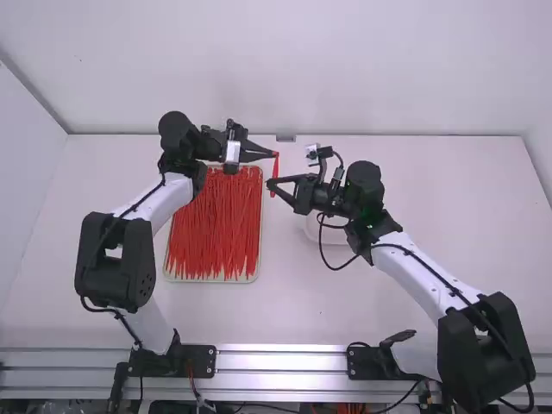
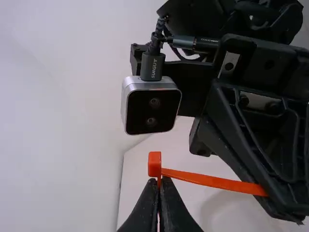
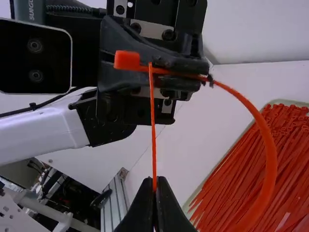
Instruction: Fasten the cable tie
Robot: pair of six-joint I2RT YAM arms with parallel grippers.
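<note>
Seen from above, the thin orange-red cable tie (image 1: 275,169) spans the left gripper (image 1: 273,156) and the right gripper (image 1: 272,184), just right of the tray (image 1: 211,279) of ties. In the left wrist view, the fingers are clenched just under the tie's square head. In the right wrist view, the fingers pinch the strap, which curves round.

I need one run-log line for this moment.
left hand: shut on cable tie near head | right hand: shut on its strap | strap: curved | fastened: cannot tell
</note>
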